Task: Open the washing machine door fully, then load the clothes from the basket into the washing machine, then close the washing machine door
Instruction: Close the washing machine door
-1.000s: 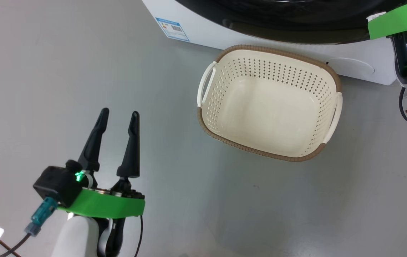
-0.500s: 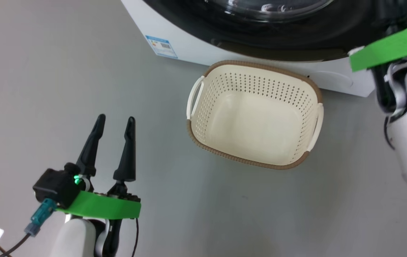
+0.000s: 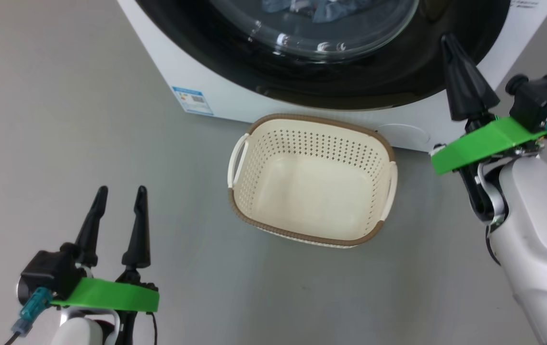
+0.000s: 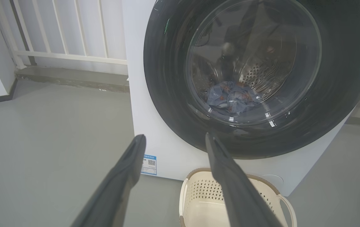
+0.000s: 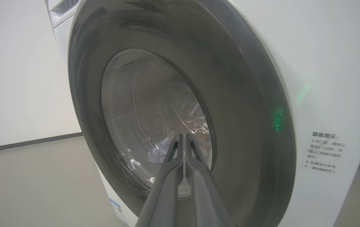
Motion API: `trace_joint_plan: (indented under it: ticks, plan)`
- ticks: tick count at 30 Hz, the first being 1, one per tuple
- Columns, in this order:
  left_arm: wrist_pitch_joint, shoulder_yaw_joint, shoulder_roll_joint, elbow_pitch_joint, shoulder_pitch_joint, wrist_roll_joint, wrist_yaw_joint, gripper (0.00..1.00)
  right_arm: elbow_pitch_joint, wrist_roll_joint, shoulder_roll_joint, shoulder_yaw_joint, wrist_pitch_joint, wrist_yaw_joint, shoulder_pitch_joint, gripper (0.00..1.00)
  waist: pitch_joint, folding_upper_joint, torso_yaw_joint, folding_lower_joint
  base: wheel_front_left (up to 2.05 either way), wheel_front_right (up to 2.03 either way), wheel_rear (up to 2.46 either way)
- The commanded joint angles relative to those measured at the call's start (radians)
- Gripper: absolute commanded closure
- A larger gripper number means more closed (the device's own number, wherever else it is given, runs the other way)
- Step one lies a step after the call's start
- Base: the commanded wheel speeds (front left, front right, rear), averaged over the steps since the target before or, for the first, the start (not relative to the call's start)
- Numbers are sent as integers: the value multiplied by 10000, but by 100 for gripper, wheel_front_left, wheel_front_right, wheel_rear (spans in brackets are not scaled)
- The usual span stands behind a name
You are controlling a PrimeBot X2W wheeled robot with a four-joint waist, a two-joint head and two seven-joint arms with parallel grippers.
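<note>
Washing machine door (image 4: 249,72) at 12 o'clock in head view, shut flush on washing machine (image 4: 135,94) front. Clothes (image 4: 232,97) behind the glass, low in drum, blue w/ orange print. Basket (image 3: 302,143) at centre on floor (image 3: 62,120), just in front of machine, approx. below door's 6 o'clock, inside bare. Left gripper (image 3: 122,190) at 7 o'clock, fingers spread wide, nothing between, well apart from basket. Right gripper (image 3: 447,40) at 2 o'clock, fingers pressed together, gripping nothing, tips over door's black rim; contact w/ rim: can't tell.
</note>
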Motion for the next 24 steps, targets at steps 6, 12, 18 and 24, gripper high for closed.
trace_joint_plan:
  ticks: [6,12,18,24]
  plan:
    - [-65,656,403,-31,186,241,-4,0,-401,144,150,-12,-21,-27,815,0,-529,-1,-639,-1,0,0,0]
    - [-65,761,567,38,254,337,-4,0,-515,91,149,-222,-21,-27,1391,0,-769,-1,-1105,-1,0,0,0]
    - [-65,835,726,138,358,393,-4,0,-642,29,204,-399,-21,-27,1902,0,-1024,-1,-1577,-1,0,0,0]
    - [-65,905,884,241,471,380,-4,0,-731,4,245,-517,-21,-27,2348,0,-1230,-1,-2012,-1,0,0,0]
